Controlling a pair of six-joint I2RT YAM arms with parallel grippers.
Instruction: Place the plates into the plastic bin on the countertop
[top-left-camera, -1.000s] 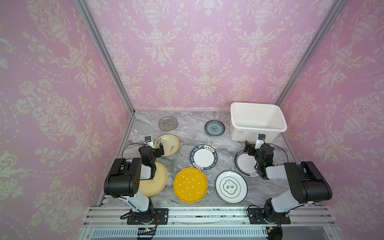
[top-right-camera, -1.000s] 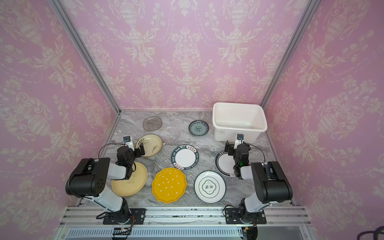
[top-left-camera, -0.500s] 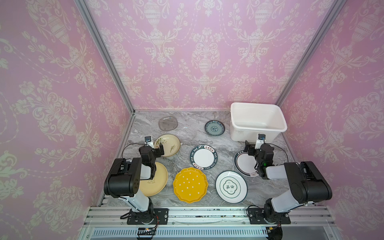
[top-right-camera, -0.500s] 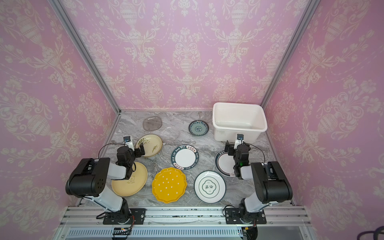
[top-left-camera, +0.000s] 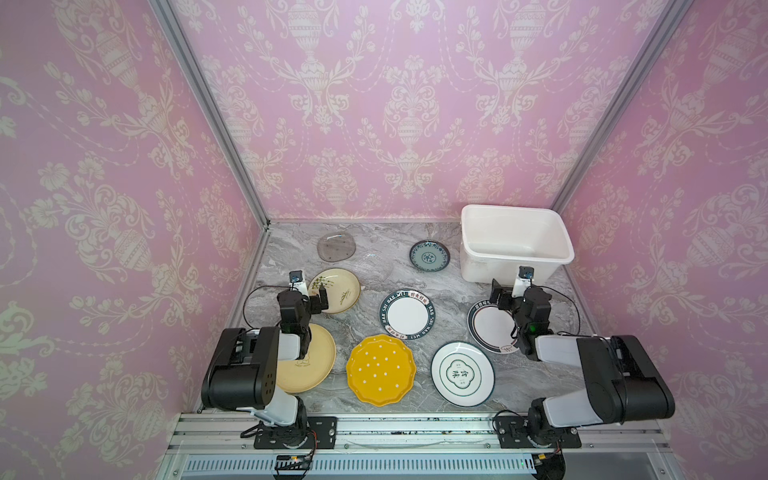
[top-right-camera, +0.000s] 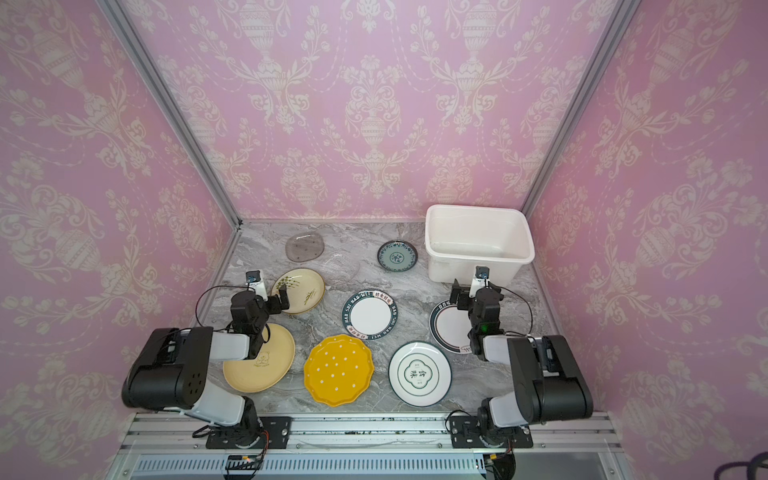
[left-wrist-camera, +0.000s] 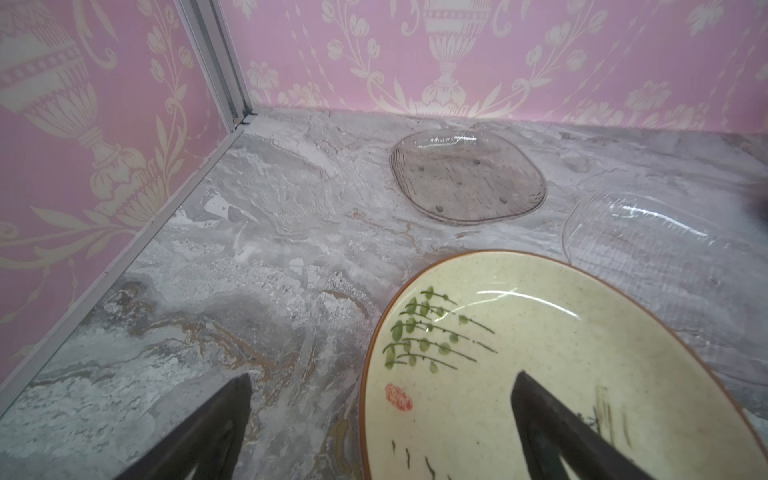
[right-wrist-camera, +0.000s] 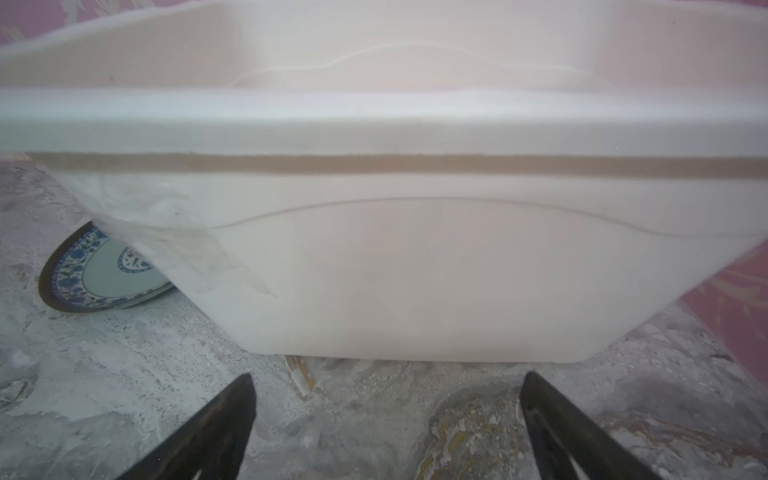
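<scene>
Several plates lie flat on the grey countertop (top-left-camera: 449, 286). Among them are a cream sprigged plate (top-left-camera: 338, 286), a pale yellow plate (top-left-camera: 309, 365) and a yellow dotted plate (top-left-camera: 381, 370). Dark-rimmed white plates (top-left-camera: 406, 313) lie in the middle. The white plastic bin (top-left-camera: 517, 259) stands at the back right with nothing in it. My left gripper (left-wrist-camera: 380, 399) is open and low. The cream plate (left-wrist-camera: 540, 353) has its rim below the jaws. My right gripper (right-wrist-camera: 386, 399) is open over the back of a dark-rimmed white plate, just short of the bin (right-wrist-camera: 415, 270).
A smoky glass plate (left-wrist-camera: 467, 178) and a clear glass plate (left-wrist-camera: 665, 257) lie near the back wall. A blue-patterned plate (right-wrist-camera: 95, 282) sits beside the bin. Pink walls close in three sides. A metal rail (top-left-camera: 415, 428) with the arm bases runs along the front.
</scene>
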